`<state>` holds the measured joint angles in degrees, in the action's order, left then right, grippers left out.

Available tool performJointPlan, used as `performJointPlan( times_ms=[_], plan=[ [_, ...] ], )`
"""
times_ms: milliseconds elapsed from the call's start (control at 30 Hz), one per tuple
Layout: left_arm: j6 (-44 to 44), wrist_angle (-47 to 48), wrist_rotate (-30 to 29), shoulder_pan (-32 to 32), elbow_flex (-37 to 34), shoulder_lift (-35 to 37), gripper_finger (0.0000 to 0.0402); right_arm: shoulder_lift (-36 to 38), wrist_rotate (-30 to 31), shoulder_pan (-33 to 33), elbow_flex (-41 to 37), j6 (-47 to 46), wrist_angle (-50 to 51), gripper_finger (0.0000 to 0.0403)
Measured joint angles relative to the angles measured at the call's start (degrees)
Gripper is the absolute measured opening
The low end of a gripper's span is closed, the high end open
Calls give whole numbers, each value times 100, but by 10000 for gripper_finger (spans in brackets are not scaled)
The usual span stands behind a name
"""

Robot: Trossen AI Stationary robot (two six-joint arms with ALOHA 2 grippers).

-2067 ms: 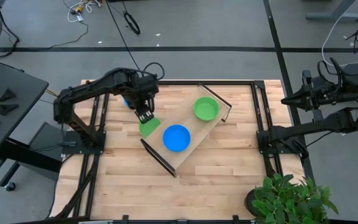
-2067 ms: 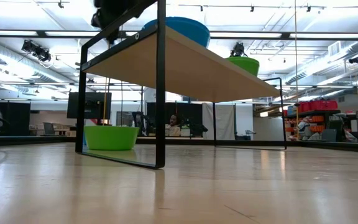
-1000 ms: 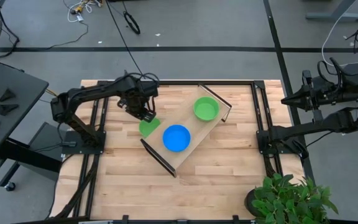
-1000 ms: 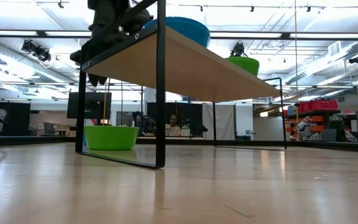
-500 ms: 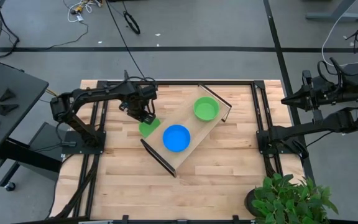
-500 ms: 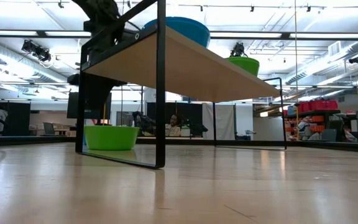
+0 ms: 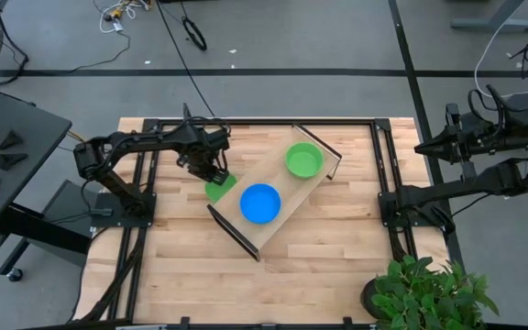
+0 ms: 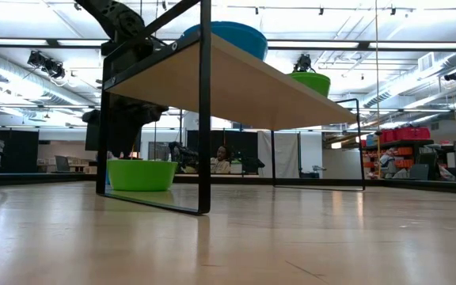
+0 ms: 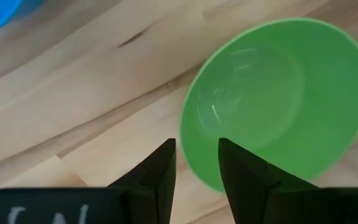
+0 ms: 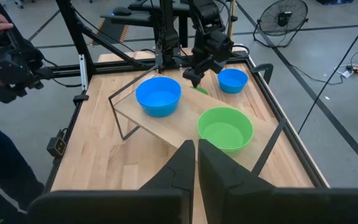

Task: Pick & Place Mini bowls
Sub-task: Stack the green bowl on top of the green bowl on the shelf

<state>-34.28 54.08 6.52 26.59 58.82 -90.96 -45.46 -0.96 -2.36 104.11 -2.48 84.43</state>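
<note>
Mini bowls, sorting in hand: left gripper poised over a green bowl, fingers parted, holding nothing.

Bowl sits on the table just beside the raised tray, which bears one blue bowl and one green. Another blue bowl lies behind. Right gripper closed, empty, parked off the table.

Both arms are matte black — chunky jointed segments on black frame rails at the table's edges. The left arm has a thin black cable running off toward twelve o'clock. The left gripper ends in two flat, dark, tapered fingers, with white lettering on the block behind them. The right arm carries looped cables — its gripper shows the same dark fingers.
</note>
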Motion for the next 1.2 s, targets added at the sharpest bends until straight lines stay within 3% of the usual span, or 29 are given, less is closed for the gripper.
performJointPlan(
  times_ms=[500,1200],
  plan=[
    [-33,-462,84,31,-397,-4,126,1,1,1,1,0,-1,23],
    [-61,-474,85,31,-401,-4,126,-1,1,-1,1,0,-1,23]
  ],
)
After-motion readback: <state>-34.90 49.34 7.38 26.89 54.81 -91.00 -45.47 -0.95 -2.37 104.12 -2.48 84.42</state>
